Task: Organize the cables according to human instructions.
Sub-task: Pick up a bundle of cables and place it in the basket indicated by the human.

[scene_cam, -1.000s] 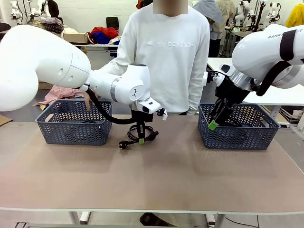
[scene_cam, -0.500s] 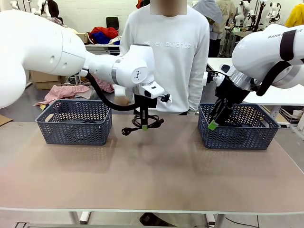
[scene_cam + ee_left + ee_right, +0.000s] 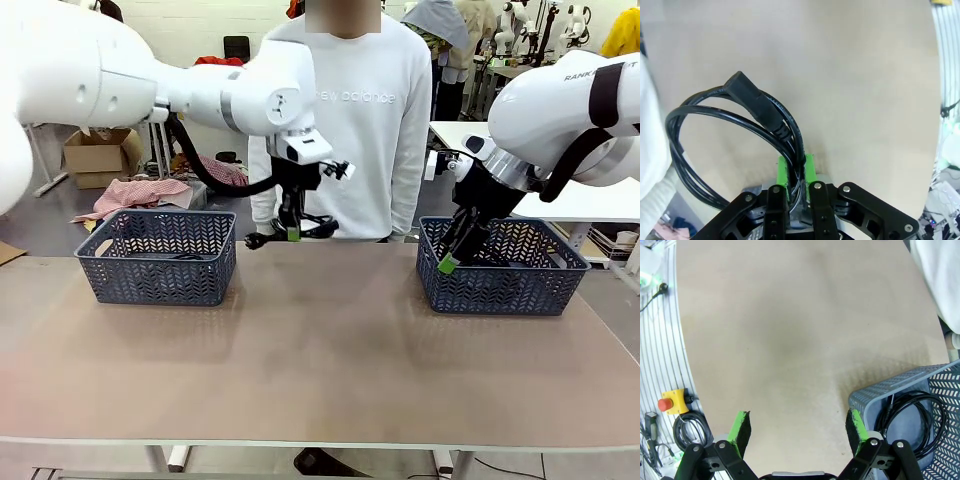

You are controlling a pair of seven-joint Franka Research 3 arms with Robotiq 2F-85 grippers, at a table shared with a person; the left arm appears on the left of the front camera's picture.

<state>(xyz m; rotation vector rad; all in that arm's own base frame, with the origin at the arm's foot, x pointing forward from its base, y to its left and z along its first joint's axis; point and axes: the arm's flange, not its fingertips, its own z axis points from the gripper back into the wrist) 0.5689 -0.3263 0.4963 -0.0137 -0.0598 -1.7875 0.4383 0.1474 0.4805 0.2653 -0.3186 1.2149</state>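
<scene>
Black cord, coiled in a loop, hangs pinched between the green-padded fingers of the left gripper (image 3: 291, 233), lifted clear of the surface in front of the person; this cable (image 3: 735, 140) dangles by a few strands, so carry it smoothly and lower it fully inside whichever basket is indicated, left basket (image 3: 155, 285) or right basket (image 3: 500, 290), before releasing. Right gripper (image 3: 797, 427) waits with fingers spread by the right basket, where 1 coil (image 3: 910, 417) already lies
</scene>
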